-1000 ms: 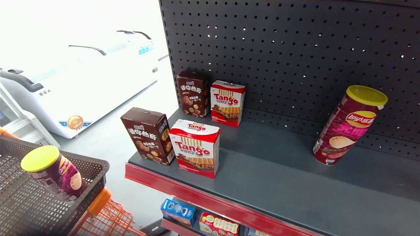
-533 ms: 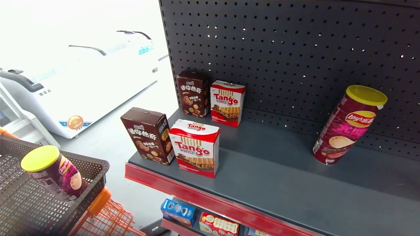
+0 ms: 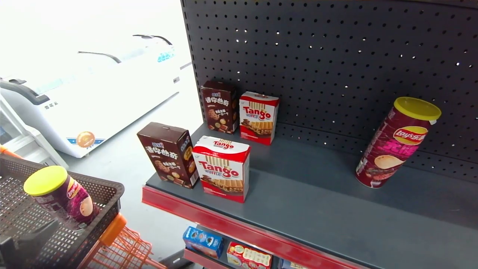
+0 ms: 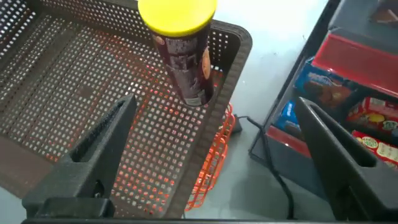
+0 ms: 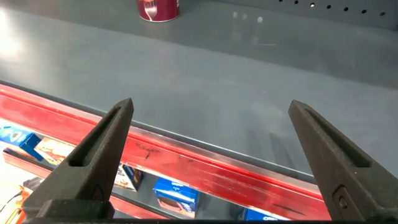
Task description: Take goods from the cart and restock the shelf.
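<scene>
Standing on grey shelf (image 3: pixel 317 209): chip can (image 3: pixel 396 145) | white freezer (image 3: pixel 93 104) beyond | left pincer (image 4: pixel 216 104) wide | right pincer (image 5: pixel 211 107) wide

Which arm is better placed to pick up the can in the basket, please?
Left: the left gripper, open, hangs over the basket near the can; the right gripper faces the shelf.
</scene>
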Robot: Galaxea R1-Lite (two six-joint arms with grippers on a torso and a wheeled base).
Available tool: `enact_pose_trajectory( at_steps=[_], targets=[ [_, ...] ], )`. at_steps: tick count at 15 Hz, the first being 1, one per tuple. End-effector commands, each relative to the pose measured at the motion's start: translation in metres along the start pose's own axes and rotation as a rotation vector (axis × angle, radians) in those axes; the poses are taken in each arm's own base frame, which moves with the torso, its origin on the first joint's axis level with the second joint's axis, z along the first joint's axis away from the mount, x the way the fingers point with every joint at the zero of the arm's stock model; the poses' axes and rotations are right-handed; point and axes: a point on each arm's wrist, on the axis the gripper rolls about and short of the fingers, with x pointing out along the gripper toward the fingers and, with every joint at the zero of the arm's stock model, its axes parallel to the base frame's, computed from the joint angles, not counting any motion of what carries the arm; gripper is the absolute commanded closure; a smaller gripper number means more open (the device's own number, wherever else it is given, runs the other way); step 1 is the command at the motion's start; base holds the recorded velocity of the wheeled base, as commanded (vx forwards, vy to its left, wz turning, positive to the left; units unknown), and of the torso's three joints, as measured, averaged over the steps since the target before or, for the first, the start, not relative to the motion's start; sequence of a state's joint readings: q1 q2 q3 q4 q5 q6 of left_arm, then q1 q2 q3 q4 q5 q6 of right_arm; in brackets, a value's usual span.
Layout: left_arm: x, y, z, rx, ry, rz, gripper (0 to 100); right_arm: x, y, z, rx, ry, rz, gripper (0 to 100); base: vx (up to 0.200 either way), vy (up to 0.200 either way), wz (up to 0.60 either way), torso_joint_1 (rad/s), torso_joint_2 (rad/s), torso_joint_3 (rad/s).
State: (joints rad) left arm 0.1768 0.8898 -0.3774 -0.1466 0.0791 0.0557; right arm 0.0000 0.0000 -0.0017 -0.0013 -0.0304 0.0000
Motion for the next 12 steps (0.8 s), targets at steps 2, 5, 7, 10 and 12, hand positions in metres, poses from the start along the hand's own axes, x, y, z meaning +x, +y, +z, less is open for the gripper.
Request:
enact_pose_trajectory(
  at_steps=[2, 5, 7, 10, 12],
  targets=[
    [0.051, 0.002, 0.003, -0.013, 0.092, 0.051, 0, 0.000, 0.000, 0.000, 0.000, 0.000, 0.000, 0, 0.000, 0.000, 0.00, 0.000, 0.00, 0.000],
    [0.072, 0.008, 0.005, -0.025, 0.067, 0.188, 0, 0.000, 0.000, 0.000, 0.000, 0.000, 0.001, 0, 0.000, 0.000, 0.00, 0.000, 0.00, 0.000],
    [0.080, 0.009, -0.008, -0.025, 0.108, 0.199, 0, 0.000, 0.000, 0.000, 0.000, 0.000, 0.000, 0, 0.000, 0.000, 0.00, 0.000, 0.00, 0.000],
    [0.101, 0.003, -0.032, -0.021, 0.095, 0.167, 0, 0.000, 0.000, 0.000, 0.000, 0.000, 0.001, 0, 0.000, 0.000, 0.00, 0.000, 0.00, 0.000],
    [0.112, 0.003, -0.040, -0.027, 0.076, 0.170, 0, 0.000, 0.000, 0.000, 0.000, 0.001, 0.000, 0, 0.000, 0.000, 0.00, 0.000, 0.00, 0.000]
  ],
)
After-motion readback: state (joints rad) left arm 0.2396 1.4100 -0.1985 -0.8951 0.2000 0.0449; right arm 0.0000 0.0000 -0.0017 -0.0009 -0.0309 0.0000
